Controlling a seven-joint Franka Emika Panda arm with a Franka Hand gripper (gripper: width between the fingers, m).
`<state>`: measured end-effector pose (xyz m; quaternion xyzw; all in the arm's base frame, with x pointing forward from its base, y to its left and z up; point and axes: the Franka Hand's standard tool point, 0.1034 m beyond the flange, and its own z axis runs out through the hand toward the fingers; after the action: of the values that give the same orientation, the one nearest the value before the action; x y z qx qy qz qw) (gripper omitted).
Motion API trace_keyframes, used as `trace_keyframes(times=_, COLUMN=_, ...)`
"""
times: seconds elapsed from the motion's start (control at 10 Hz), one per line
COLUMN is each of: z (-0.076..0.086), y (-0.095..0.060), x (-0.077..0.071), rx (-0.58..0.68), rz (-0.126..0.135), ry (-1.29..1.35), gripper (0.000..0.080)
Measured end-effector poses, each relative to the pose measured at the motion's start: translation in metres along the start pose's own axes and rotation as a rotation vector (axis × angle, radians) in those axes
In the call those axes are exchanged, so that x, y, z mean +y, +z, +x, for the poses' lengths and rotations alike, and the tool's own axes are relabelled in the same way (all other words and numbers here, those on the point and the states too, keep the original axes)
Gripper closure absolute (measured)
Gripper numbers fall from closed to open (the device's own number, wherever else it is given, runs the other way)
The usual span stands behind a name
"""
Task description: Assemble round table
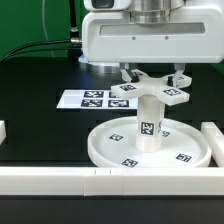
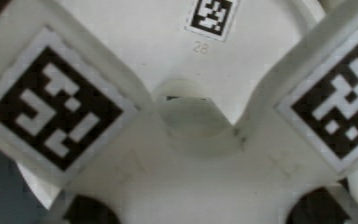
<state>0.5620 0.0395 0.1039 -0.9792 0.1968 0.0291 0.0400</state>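
Note:
The large round disc (image 1: pixel 110 150) lies flat on the black table. The short thick post (image 1: pixel 148 122) stands upright at its middle, a tag on its side. My gripper (image 1: pixel 152 78) is shut on the small cross-shaped piece (image 1: pixel 150 93) and holds it level just above the top of the post; I cannot tell whether they touch. In the wrist view the cross-shaped piece (image 2: pixel 176 170) fills the picture, with a large tag on each of two arms and the round post showing between them. My gripper (image 2: pixel 202 208) grips it near the middle, its fingers visible in the exterior view.
The marker board (image 1: pixel 88 98) lies on the table behind the disc, toward the exterior view's left. Long white border rails run along the front (image 1: pixel 90 181) and the exterior view's right (image 1: pixel 212 134); a short white end shows at the left edge (image 1: pixel 3 130).

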Motion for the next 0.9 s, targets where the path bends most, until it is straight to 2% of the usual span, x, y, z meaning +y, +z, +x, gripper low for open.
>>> trace_keyframes(times=0.2, z=0.0, y=0.0002, x=0.0001, rx=-0.001, rz=0.002, ry=0.127, gripper=0.0354)
trace_keyframes(times=0.3, z=0.0004, y=0.0007, x=0.0005, rx=0.002, rz=0.015, ry=0.267, gripper=0.0354)
trace_keyframes(times=0.5, z=0.0018, y=0.0012, x=0.0006, rx=0.022, rz=0.071, ry=0.523, gripper=0.0354)
trace_keyframes(times=0.9, z=0.0034, y=0.001, x=0.0014, rx=0.011, rz=0.129, ry=0.89, gripper=0.0354)
